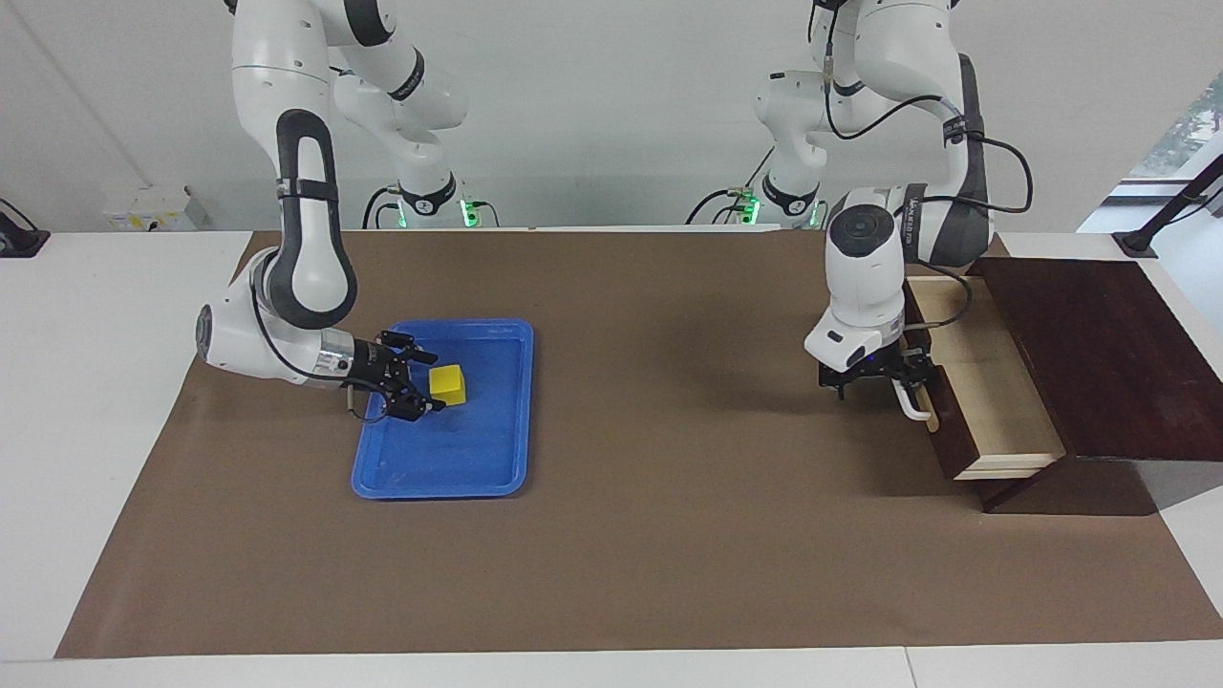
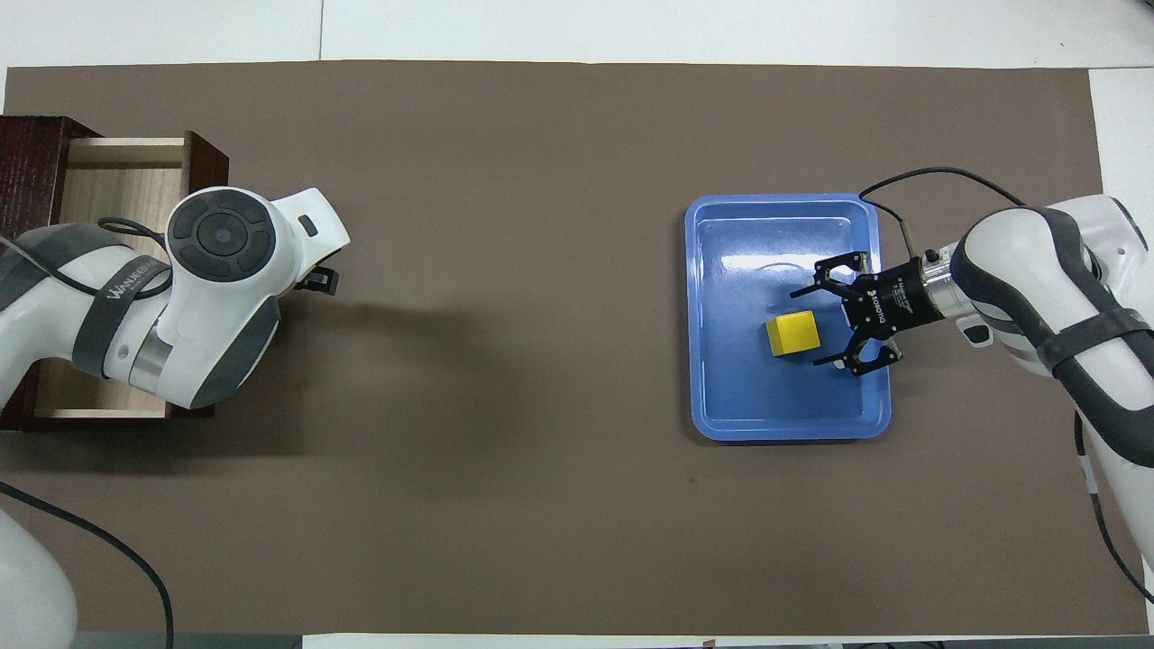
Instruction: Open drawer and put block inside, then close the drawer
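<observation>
Both grippers open: right gripper [image 1: 420, 380] at block [image 1: 447, 384].

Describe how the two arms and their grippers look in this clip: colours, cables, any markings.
Both arms are glossy white with dark grey joint bands and round grey caps. The right arm ends in a silver wrist ring and a black linkage-style right gripper with white lettering; a thin black cable loops off its wrist. The left arm trails black cables and has white lettering on its dark band; the left gripper is black. Green lights glow at both bases.

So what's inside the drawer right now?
The drawer shows only bare pale wood; the left arm covers part of it in the overhead view. The block lies in the blue tray.
</observation>
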{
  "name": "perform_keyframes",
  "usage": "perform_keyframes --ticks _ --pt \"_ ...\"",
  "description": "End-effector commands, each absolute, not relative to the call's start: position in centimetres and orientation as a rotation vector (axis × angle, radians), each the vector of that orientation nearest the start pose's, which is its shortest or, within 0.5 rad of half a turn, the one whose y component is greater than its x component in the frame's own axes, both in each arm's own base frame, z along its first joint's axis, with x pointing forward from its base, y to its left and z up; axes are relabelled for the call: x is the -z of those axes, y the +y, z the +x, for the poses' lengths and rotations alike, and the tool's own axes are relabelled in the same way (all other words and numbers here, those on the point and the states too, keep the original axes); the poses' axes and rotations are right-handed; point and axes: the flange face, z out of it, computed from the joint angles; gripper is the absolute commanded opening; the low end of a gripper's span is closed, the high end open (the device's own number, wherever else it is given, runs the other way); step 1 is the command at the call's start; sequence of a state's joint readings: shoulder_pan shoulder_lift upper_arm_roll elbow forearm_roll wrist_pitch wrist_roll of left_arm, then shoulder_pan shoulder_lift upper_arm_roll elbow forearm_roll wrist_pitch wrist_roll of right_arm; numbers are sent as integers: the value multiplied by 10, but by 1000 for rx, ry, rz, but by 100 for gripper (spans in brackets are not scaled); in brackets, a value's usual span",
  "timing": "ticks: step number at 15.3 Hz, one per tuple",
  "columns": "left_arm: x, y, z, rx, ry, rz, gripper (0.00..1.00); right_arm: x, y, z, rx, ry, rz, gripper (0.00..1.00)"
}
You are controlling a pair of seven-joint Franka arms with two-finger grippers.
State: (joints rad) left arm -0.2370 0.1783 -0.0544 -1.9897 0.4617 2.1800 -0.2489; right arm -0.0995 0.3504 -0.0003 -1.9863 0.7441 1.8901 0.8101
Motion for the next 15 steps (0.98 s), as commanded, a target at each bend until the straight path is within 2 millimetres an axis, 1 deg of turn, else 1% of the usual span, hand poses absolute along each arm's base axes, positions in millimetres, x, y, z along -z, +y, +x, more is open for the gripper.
perform_keyframes --ticks 1,3,4,6,8,9,10,11,12,13,15 --pt "-387 -176 569 166 428 -2788 100 -273 -11 566 -815 1548 -2007 100" --pt "-389 -176 569 158 430 -2784 100 -274 -10 567 -814 1547 -2009 100" --pt "-393 -176 570 150 428 -2779 100 -274 -10 567 -813 1547 -2009 100" --pt "-411 -171 577 131 406 -2767 100 -274 -10 567 -812 1548 -2009 100" --pt "-431 -171 586 92 381 -2780 100 -274 -11 567 -808 1549 -2009 94" --pt "-444 -175 590 69 344 -2813 100 -274 -11 567 -808 1549 -2009 87" --pt "-458 -178 593 49 305 -2846 100 -274 -11 567 -806 1551 -2010 72" --pt "-473 -181 595 36 264 -2884 100 -274 -10 567 -804 1549 -2012 50" --pt "-487 -186 597 31 223 -2932 100 -274 -9 568 -803 1548 -2013 34" --pt "-499 -190 596 26 136 -2984 100 -274 -10 568 -800 1552 -2014 1" --pt "-528 -196 597 48 -122 -3065 100 -274 -9 570 -791 1571 -2007 0"
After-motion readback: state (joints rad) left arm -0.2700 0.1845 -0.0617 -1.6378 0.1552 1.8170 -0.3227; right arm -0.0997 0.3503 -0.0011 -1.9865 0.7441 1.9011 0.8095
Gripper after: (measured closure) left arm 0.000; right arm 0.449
